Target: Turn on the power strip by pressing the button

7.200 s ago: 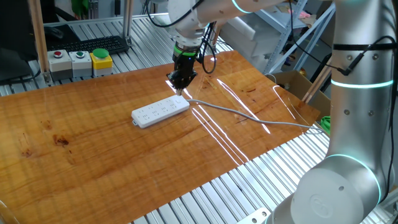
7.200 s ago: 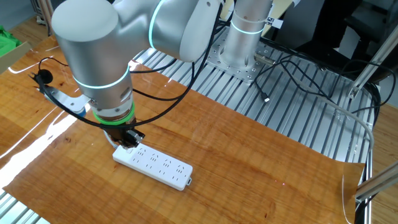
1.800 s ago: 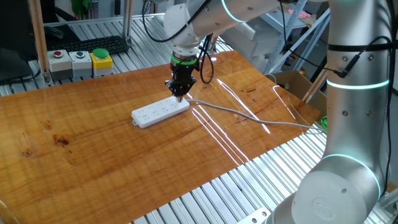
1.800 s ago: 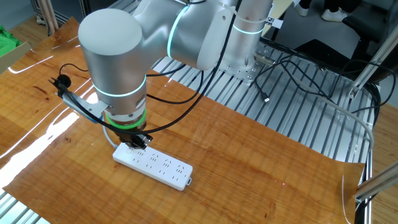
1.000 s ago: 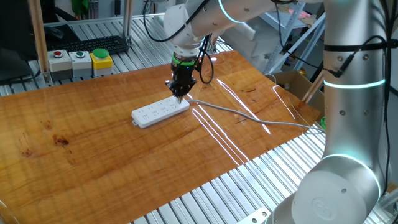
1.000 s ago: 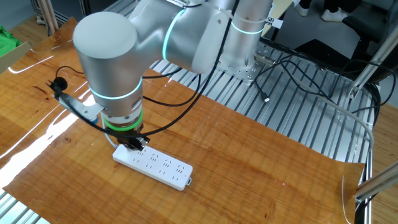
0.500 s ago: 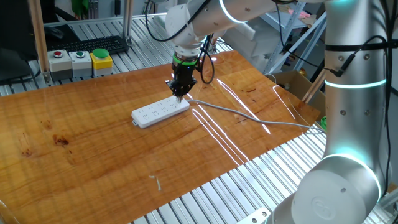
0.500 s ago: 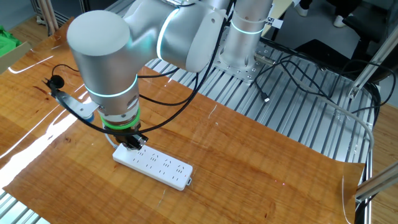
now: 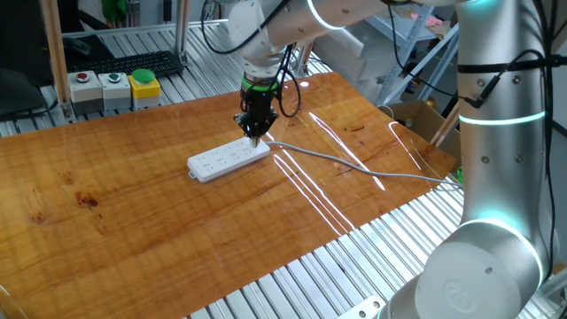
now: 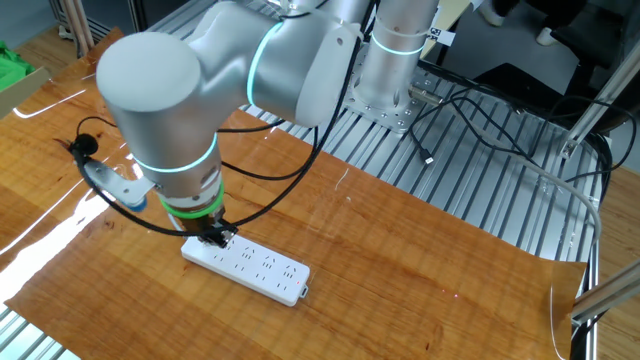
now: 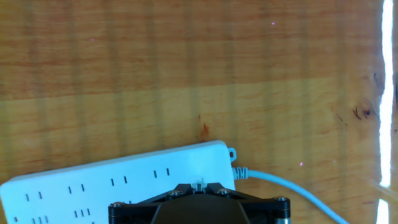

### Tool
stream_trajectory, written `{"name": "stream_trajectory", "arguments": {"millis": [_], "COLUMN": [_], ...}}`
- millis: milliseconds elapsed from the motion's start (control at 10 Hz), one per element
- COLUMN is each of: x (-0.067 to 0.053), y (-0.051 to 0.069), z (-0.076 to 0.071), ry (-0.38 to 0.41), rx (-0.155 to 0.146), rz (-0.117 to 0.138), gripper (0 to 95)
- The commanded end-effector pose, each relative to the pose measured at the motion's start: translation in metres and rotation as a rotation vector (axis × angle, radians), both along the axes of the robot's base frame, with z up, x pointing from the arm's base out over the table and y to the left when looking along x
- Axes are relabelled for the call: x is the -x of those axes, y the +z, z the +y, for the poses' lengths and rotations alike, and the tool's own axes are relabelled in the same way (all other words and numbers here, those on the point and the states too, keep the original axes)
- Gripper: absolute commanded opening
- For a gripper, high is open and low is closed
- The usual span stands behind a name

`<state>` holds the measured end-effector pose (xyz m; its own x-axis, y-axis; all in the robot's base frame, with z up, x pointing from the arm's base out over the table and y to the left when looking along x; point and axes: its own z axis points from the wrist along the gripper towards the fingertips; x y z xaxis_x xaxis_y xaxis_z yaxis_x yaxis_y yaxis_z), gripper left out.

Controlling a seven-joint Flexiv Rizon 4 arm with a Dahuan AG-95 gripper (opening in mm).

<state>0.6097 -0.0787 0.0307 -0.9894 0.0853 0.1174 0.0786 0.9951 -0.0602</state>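
1. A wooden table with a glossy, knotted grain carries everything; bright light streaks cross its right part.
2. A white power strip lies flat on it, near the middle, set at a slant.
3. A thin grey cable leaves the strip's end and trails over the wood to the table's right edge.
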Motion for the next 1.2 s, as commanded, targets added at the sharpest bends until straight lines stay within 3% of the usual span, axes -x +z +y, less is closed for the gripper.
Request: {"name": "stream_trajectory", "arguments": {"millis": [100, 200, 300, 600, 700, 1200], "x": [-0.0046, -0.0042, -0.0041, -0.0041, -0.0043, -0.0084], "y": [0.0175, 0.0170, 0.0170, 0.0166, 0.0164, 0.0108], "z": [-0.0030, -0.0026, -0.0024, -0.0028, -0.0030, -0.0080], "ry": [0.046, 0.037, 0.031, 0.050, 0.048, 0.066], "rx": [0.057, 0.062, 0.059, 0.088, 0.092, 0.089], "rz": [0.004, -0.002, -0.002, -0.001, -0.001, 0.002], "gripper": [57.0, 57.0, 76.0, 76.0, 95.0, 95.0]}}
